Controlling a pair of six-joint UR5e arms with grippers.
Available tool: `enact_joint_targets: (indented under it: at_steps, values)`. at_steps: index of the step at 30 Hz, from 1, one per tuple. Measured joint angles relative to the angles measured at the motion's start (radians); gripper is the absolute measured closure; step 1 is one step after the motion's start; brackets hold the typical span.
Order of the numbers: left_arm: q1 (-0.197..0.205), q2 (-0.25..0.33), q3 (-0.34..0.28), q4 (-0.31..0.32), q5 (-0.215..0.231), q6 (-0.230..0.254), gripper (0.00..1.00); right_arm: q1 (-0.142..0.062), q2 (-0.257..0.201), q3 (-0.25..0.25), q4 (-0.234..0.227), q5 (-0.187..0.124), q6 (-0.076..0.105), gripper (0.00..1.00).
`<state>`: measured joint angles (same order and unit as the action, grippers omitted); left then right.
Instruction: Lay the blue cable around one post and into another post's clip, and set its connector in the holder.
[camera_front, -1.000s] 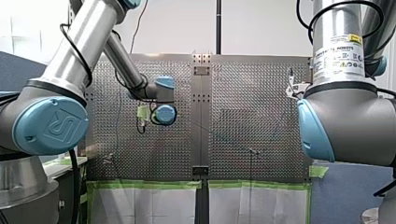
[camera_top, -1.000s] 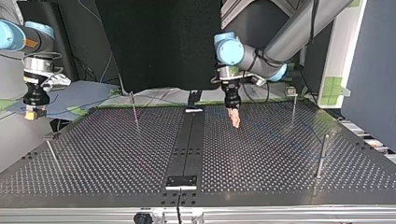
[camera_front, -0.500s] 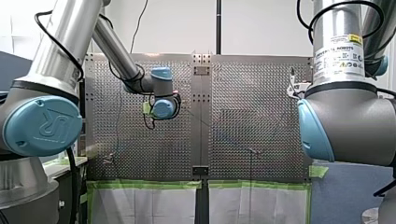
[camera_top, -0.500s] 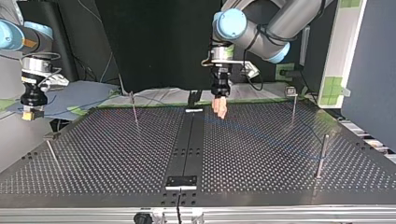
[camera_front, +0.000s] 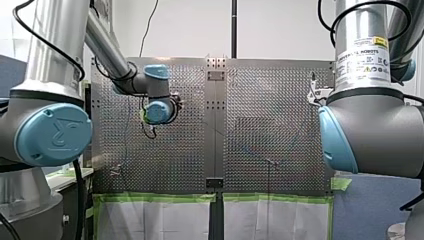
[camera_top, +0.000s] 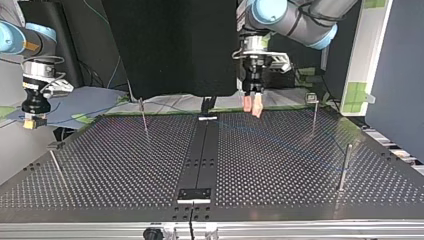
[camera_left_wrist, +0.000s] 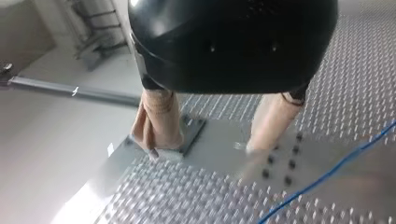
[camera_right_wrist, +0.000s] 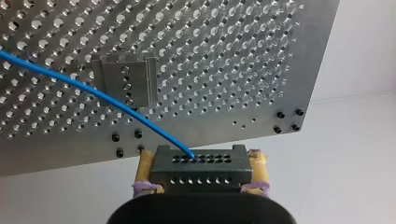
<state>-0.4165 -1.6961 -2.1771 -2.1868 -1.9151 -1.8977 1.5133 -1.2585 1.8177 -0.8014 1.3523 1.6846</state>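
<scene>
In the right wrist view my right gripper (camera_right_wrist: 201, 186) is shut on a dark, holed connector block (camera_right_wrist: 201, 169). The blue cable (camera_right_wrist: 93, 93) leaves the block and curves away over the perforated plate, past a metal holder (camera_right_wrist: 123, 79). The top view shows that gripper (camera_top: 31, 121) off the table's left edge. My left gripper (camera_top: 252, 106) hangs open above the far edge of the table near the centre strip, and its beige fingers (camera_left_wrist: 159, 123) hold nothing. The cable (camera_left_wrist: 336, 172) lies on the plate beside them and runs faintly across the table (camera_top: 280, 144).
Thin upright posts stand at the top view's back left (camera_top: 143, 117), back right (camera_top: 315, 112), right (camera_top: 345, 167) and left (camera_top: 56, 167). A dark centre strip (camera_top: 200, 155) ends in a black bracket (camera_top: 195, 195) at the near edge.
My left gripper has risen and drawn back from the plate toward the table's far edge, turning as it went. My right arm has stayed still with the connector.
</scene>
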Motion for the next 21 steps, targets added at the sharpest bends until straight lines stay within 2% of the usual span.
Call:
enact_joint_targets:
  at_steps: [5, 9, 12, 15, 21]
  values:
    - [0.057, 0.057, -0.057, 0.013, -0.051, -0.04, 0.0, 0.0, -0.001, 0.0, -0.001, 0.0, 0.0, 1.0]
    - [0.101, 0.101, -0.101, 0.047, -0.066, -0.08, 0.0, 0.0, -0.001, 0.0, -0.001, 0.0, 0.0, 1.0]
    - [0.132, 0.129, -0.132, 0.077, -0.049, -0.111, 0.0, 0.0, -0.001, 0.0, 0.0, 0.0, 0.0, 1.0]
    - [0.164, 0.133, -0.162, 0.109, -0.021, -0.143, 0.0, 0.0, -0.001, 0.0, 0.003, -0.001, -0.001, 1.0]
    - [0.22, 0.127, -0.171, 0.165, 0.034, -0.199, 0.0, 0.001, -0.001, 0.001, 0.006, -0.001, -0.004, 1.0]
